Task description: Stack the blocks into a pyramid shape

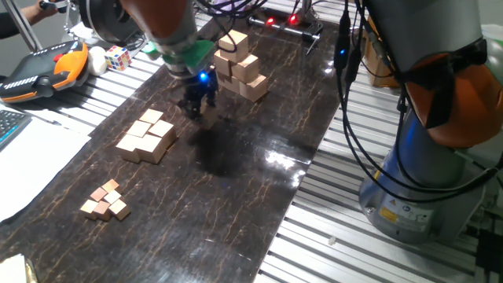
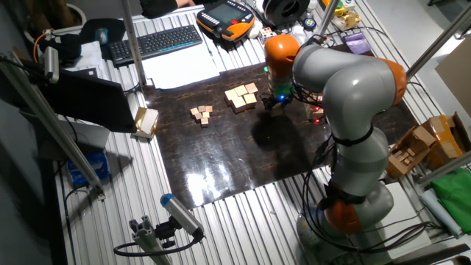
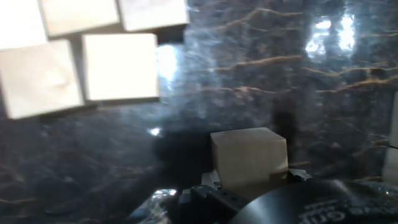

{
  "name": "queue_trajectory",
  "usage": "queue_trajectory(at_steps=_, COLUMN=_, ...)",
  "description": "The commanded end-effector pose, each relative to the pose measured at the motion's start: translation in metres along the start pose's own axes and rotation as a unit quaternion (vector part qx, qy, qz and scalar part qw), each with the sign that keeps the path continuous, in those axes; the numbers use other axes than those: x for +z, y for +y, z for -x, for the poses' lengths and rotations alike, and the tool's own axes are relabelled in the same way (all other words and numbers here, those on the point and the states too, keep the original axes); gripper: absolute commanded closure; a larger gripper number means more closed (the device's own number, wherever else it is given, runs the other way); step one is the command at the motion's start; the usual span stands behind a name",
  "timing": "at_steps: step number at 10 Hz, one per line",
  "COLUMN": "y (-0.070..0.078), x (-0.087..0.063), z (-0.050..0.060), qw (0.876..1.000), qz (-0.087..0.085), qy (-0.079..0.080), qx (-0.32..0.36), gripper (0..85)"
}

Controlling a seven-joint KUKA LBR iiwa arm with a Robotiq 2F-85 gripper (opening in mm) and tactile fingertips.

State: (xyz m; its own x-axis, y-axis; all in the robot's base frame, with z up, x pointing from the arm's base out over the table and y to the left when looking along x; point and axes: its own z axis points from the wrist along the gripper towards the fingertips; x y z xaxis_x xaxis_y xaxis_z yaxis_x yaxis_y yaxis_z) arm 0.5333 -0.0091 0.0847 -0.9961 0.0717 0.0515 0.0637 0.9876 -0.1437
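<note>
Hand view shows the two-finger gripper clasping a plain light-tan wooden cube above the dark marbled mat. From one fixed view, the gripper hovers between the stepped pile of mid-sized tan cubes and a taller stack of bigger wooden cubes. Tiny pinkish-tan cubes lie clustered together near the mat's edge.
</note>
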Motion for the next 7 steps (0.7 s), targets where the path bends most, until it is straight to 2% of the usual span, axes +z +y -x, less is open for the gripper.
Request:
queue_trajectory(at_steps=1, y=-0.002, x=0.002, z=-0.002, qw=1.000, qz=-0.002, qy=-0.001, qx=0.000, gripper=77.3)
queue_trajectory(at_steps=2, y=-0.005, x=0.008, z=-0.006, qw=1.000, qz=-0.005, qy=-0.001, qx=-0.003, gripper=79.3)
queue_trajectory(at_steps=3, y=-0.007, x=0.011, z=-0.009, qw=1.000, qz=-0.012, qy=0.007, qx=-0.006, gripper=81.3)
queue_trajectory(at_steps=5, y=-0.011, x=0.014, z=-0.015, qw=1.000, qz=-0.015, qy=0.010, qx=-0.009, gripper=82.3)
queue_trajectory(at_steps=7, y=-0.018, x=0.016, z=-0.017, qw=1.000, qz=-0.008, qy=0.015, qx=-0.009, gripper=83.7)
